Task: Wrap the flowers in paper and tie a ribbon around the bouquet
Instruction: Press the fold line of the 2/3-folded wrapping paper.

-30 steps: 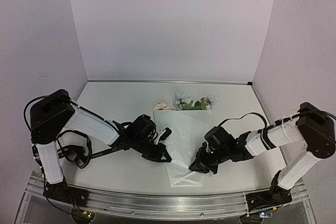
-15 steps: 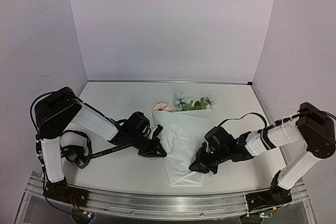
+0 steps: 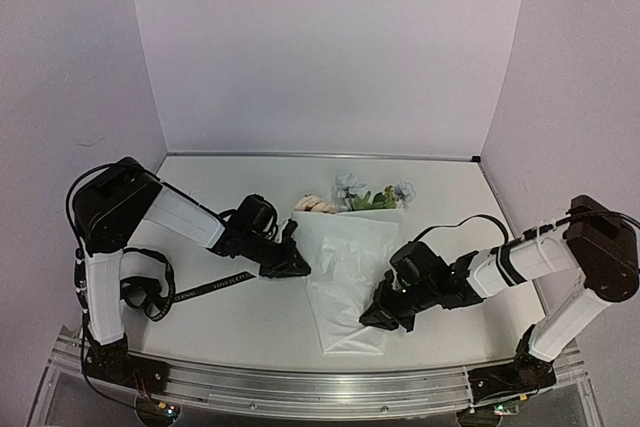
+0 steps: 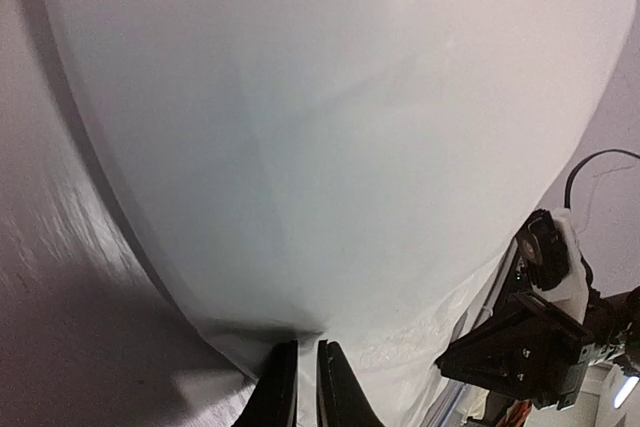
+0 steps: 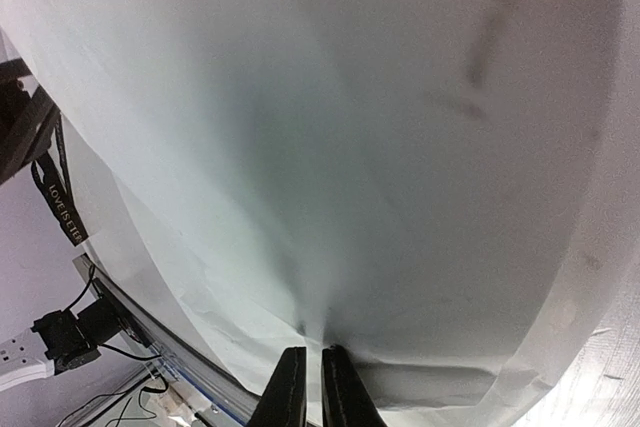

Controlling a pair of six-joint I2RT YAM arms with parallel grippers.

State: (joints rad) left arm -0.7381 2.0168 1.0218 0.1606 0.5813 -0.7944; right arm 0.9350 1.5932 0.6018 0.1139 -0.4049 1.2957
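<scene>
From above, I see my left gripper [image 3: 293, 265] clamped on the left edge of the paper [image 3: 345, 267]. My right gripper [image 3: 372, 317] is clamped on its right edge. The flowers [image 3: 365, 197] poke out beyond both, at the far end. The ribbon [image 3: 215, 285] lies to the left of the left gripper, its print too small to read.

Left wrist: the fingertips pinch a paper fold.

Right wrist: the same pinch. Left of the fingers, the ribbon reads "LOVE IS", and the letters after that are unclear.
</scene>
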